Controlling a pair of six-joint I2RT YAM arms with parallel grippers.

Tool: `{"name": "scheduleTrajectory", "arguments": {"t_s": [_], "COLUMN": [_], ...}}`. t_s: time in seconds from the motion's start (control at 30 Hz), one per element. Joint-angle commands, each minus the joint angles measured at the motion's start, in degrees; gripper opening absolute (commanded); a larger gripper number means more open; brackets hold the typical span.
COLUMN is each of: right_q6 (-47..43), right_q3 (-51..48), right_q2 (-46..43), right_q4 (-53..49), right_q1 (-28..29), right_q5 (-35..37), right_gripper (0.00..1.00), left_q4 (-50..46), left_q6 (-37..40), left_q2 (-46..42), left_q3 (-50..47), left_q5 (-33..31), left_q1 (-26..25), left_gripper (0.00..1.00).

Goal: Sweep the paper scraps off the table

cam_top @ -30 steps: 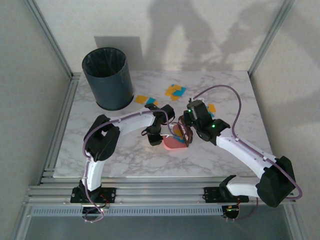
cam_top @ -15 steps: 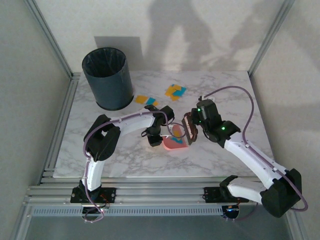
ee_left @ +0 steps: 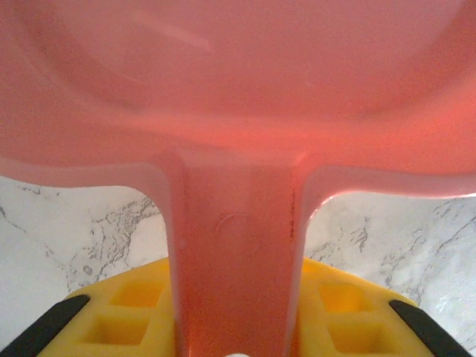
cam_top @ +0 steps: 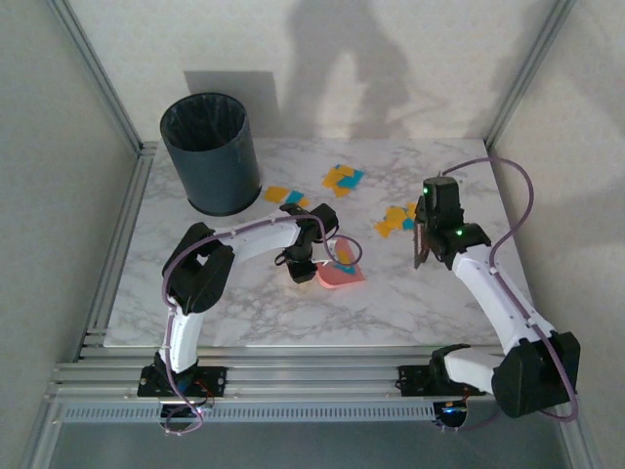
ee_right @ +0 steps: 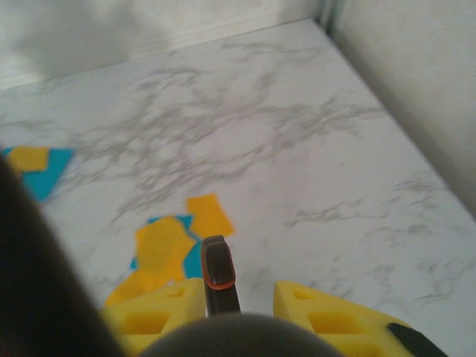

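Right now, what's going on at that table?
The left gripper is shut on the handle of the pink dustpan, which sits mid-table with a few paper scraps in it. The right gripper holds a brush beside a loose cluster of scraps on the right. More scraps lie near the bin, not yet swept.

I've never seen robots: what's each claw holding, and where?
The left gripper holds the pink dustpan, the right gripper the dark brush, both by their handles.
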Motion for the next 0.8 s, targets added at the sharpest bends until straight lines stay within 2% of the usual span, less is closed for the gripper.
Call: {"name": "scheduleTrajectory", "arguments": {"t_s": [0.0, 0.33, 0.77], "right_q6": [-3.2, -10.5, -20.1], "right_q3": [3.1, 10.8, 17.8], "right_q2": [2.7, 16.7, 28.9], "right_q4": [6.7, 13.7, 19.3], "right_q1": [-1.7, -4.6, -5.7], "right_q5": [5.9, 8.9, 0.0], "right_gripper": [0.0, 0.0, 0.0], "left_q4": [-2.1, -2.5, -3.0], "left_q6": [-0.8, -0.8, -1.2], "left_q2": [0.0, 0.8, 0.8], "left_q3": [-0.9, -0.1, 0.4], "left_q5": [-2.9, -2.8, -2.9], "left_q1": [0.7, 0.8, 1.0], "left_gripper": [0.0, 0.0, 0.0]}}
